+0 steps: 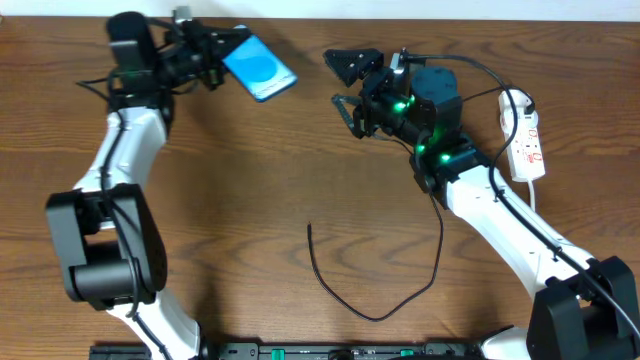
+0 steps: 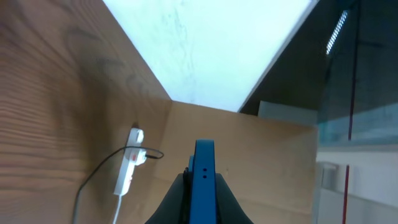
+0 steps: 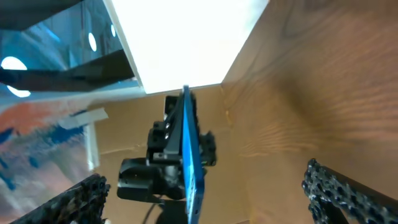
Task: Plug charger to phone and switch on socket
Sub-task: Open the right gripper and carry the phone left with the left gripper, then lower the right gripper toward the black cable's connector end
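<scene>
**Overhead.** Left gripper (image 1: pixel 215 52) at the far-left top of the table (image 1: pixel 250 180), clamped tight on one end of the phone (image 1: pixel 260 67). Blue screen tilted up toward the camera, free end pointing toward the table's middle. Right gripper (image 1: pixel 348 88) just right of the phone and apart from it, spread to full width, nothing in it. Charger (image 1: pixel 375 317) slack on the wood at bottom centre, lying in a loose U. Small plug (image 1: pixel 310 229) at the free end, pointing up-table, well apart from the phone and from both grippers. Other leg of the cable climbing under the right arm (image 1: pixel 500 210). Socket (image 1: pixel 527 143) flat on the table at the right edge, lengthwise up and down the picture, red marks on its face. Switch position: cannot tell.

**Left wrist.** Phone (image 2: pixel 204 177) edge-on and dead centre, pinched between two dark fingers (image 2: pixel 176 202) closed hard against its faces. Beyond it, low left on the wood, the socket (image 2: pixel 127 169), small and distant. Thin black cable (image 2: pixel 93 177) touching the socket's far end and trailing off toward the bottom edge.

**Right wrist.** Own fingers (image 3: pixel 345 190) out at the two lower corners, as far apart as can be, gripping nothing. Straight ahead between them, not touching either: the phone (image 3: pixel 188 155), upright and edge-on, blue face just showing. Black bulk of the left gripper (image 3: pixel 152 162) wrapped round it from behind. No charger in this view.
</scene>
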Action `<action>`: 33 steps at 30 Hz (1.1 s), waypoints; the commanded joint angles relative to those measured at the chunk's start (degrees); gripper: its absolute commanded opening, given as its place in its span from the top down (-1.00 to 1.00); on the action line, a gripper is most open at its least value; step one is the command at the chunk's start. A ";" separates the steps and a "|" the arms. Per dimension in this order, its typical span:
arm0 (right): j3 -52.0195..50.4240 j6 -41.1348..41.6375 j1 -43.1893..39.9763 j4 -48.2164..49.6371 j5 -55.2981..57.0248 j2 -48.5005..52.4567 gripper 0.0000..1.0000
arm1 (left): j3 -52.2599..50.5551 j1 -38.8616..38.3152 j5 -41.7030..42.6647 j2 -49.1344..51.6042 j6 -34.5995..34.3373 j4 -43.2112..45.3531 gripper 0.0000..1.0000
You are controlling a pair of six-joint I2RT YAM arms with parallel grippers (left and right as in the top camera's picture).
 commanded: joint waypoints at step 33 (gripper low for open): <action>1.25 -55.82 17.42 -47.17 17.57 -0.24 -0.99 | -0.72 6.88 23.96 -1.68 28.33 0.68 0.85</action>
